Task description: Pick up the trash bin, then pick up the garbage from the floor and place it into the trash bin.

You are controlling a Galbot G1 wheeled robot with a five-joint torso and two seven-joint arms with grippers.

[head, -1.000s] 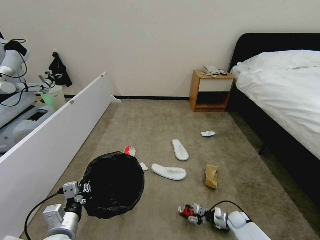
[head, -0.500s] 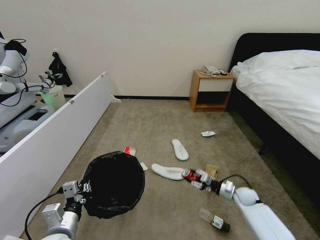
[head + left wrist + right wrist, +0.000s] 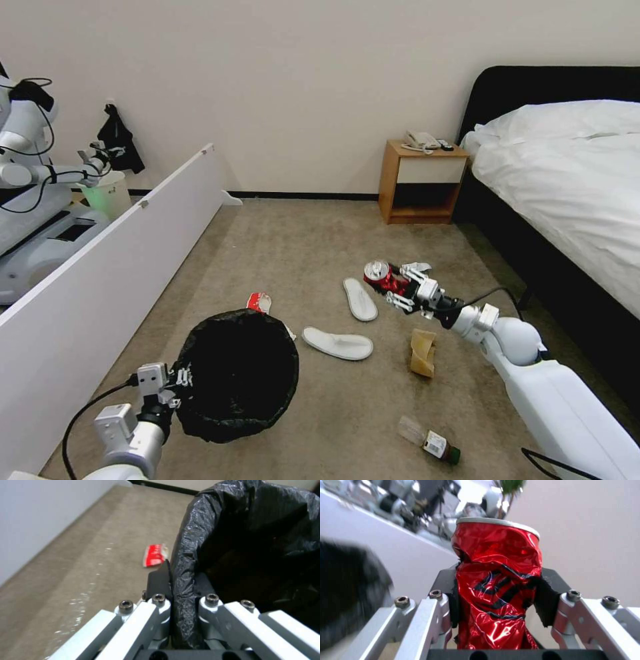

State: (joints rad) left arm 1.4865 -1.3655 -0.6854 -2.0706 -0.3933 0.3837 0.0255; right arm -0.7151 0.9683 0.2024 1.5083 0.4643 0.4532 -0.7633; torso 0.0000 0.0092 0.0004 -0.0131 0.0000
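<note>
1. The right gripper (image 3: 390,285) is hanging in the air above the floor (image 3: 320,247), out past the slippers; its fingers are clenching a crushed red can (image 3: 377,273), which the right wrist view is showing pinched between the two black pads (image 3: 544,605).
2. The left gripper (image 3: 179,385) is holding the trash bin (image 3: 240,373) at the robot's near left; its fingers are pinching the bin's bag-covered rim (image 3: 186,600), one pad outside and one inside.
3. Litter is lying across the carpet: a red-white packet (image 3: 259,302) just beyond the bin; two white slippers (image 3: 339,343) in the middle; a tan folded paper (image 3: 423,352) beneath the right arm; a green-capped bottle (image 3: 437,445) nearest the robot; a white tissue (image 3: 288,332) just beside the bin.
</note>
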